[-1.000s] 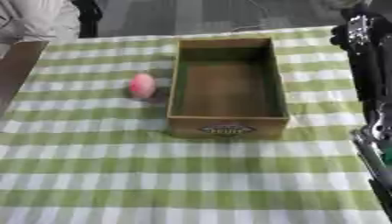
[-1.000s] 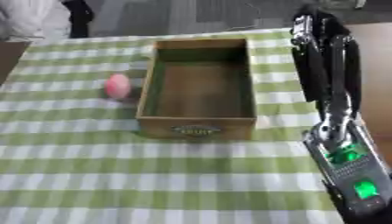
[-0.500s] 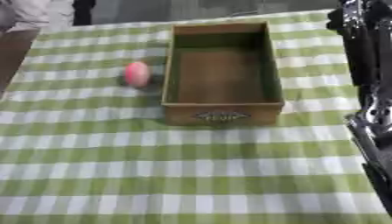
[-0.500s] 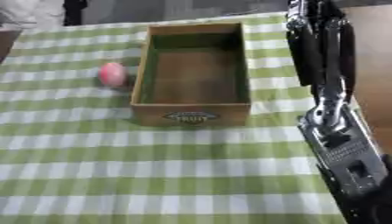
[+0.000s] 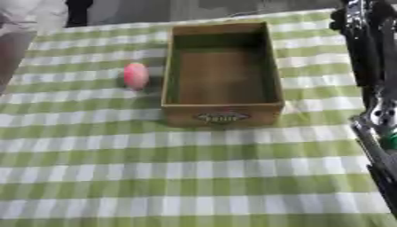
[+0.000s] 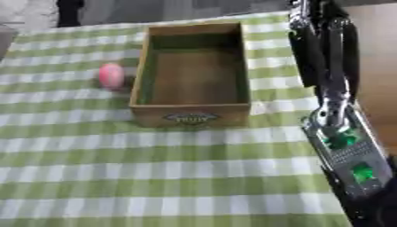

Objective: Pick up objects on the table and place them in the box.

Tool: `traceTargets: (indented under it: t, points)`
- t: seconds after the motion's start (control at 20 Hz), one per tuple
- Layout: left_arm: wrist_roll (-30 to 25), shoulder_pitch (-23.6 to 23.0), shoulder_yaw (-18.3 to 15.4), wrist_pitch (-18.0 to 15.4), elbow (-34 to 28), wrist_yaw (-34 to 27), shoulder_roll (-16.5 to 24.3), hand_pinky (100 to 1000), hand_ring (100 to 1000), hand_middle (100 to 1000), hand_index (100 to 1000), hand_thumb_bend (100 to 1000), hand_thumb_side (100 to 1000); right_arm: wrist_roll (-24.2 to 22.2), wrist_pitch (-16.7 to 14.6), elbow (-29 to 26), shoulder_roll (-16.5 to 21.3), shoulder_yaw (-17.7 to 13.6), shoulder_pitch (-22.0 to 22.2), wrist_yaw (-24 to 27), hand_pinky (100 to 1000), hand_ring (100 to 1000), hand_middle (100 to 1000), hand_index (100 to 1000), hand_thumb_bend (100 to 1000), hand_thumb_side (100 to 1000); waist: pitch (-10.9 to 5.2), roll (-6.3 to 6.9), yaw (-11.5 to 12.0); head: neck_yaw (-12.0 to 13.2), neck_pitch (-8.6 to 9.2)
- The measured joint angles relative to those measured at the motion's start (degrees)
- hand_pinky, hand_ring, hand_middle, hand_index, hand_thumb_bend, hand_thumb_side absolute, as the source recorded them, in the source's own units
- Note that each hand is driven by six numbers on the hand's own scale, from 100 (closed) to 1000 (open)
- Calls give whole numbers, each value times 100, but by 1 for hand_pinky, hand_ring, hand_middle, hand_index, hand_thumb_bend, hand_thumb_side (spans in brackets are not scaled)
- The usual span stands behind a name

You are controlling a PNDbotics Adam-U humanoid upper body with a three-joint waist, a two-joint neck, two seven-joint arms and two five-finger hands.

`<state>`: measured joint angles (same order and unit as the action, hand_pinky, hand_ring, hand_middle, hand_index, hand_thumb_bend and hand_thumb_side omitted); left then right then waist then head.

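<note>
wooden box (image 5: 222,77) sits far-centre on the green checked cloth (image 5: 155,177) in the left eye view, pink egg-shaped object (image 5: 136,75) just left of it, while the right eye view shows the right arm (image 6: 329,88) alongside, hand's state impossible to tell.

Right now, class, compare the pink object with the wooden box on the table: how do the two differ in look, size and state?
The pink object is small, rounded and smooth; the wooden box is far larger, rectangular and brown, with a label on its near wall. The pink object is solid-looking, while the box is open-topped and holds nothing. The object lies to the box's left, apart from it. Both rest on the green checked tablecloth, untouched by any hand.
</note>
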<state>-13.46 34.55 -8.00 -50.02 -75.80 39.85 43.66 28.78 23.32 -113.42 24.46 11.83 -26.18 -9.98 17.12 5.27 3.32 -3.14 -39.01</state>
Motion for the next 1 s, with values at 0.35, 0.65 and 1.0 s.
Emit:
traceTargets:
  t: [0.35, 0.65, 1.0]
  points:
    - [-308, 966, 193, 308, 1195, -20, -59, 717, 776, 766, 998, 345, 955, -66, 27, 0, 11, 64, -18, 0, 760, 665, 601, 797, 100, 960, 1, 61, -142, 101, 84]
    - [-518, 1593, 197, 518, 2047, -79, -339, 697, 758, 748, 970, 312, 936, -109, 34, 0, 57, 106, -58, 0, 762, 665, 602, 798, 100, 960, 53, 123, -271, 194, 191]
    - [-657, 1952, 110, 656, 2660, -138, -724, 684, 749, 742, 964, 310, 951, -157, -9, -1, 74, 134, -164, 3, 762, 666, 602, 798, 100, 964, 99, 171, -434, 315, 281]
